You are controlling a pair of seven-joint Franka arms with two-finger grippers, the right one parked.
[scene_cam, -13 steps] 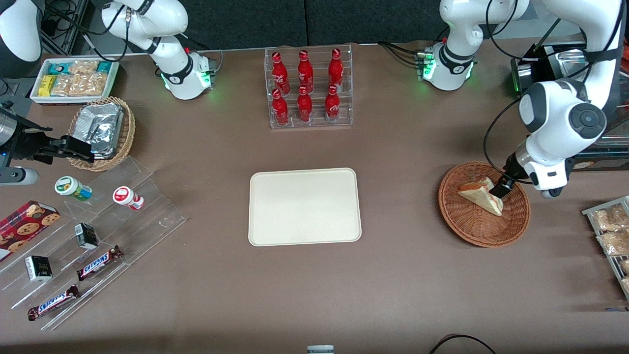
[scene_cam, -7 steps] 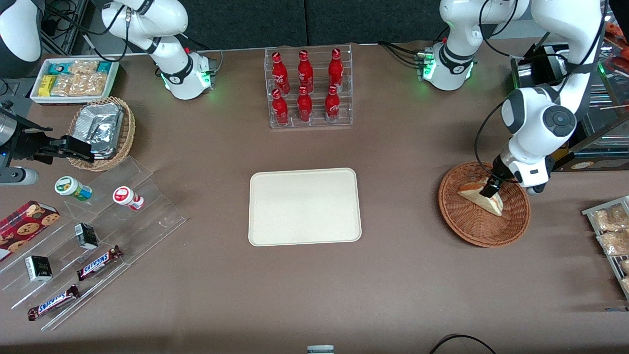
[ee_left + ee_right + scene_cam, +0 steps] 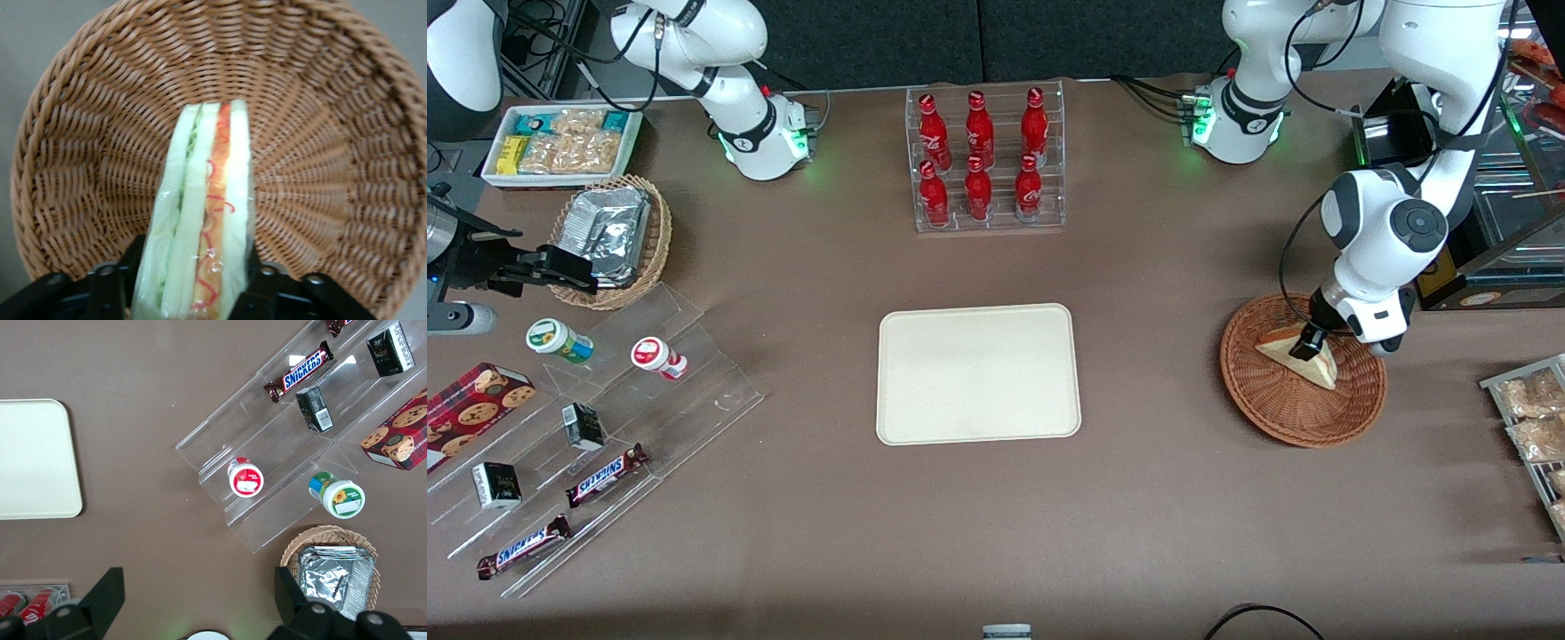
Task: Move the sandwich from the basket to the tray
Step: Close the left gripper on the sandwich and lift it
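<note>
At right of the front frame, the gripper (image 3: 1310, 343) straddles the sandwich (image 3: 1294, 354) inside the basket (image 3: 1280, 418), jaws flanking its sides; a gentle, centred squeeze should precede lifting toward the tray (image 3: 978, 373).

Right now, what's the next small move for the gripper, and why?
Probably close on the sandwich and lift it straight up. The gripper sits low in the basket, a finger on each side of the wedge, not clearly clamped. The tray is bare.
</note>
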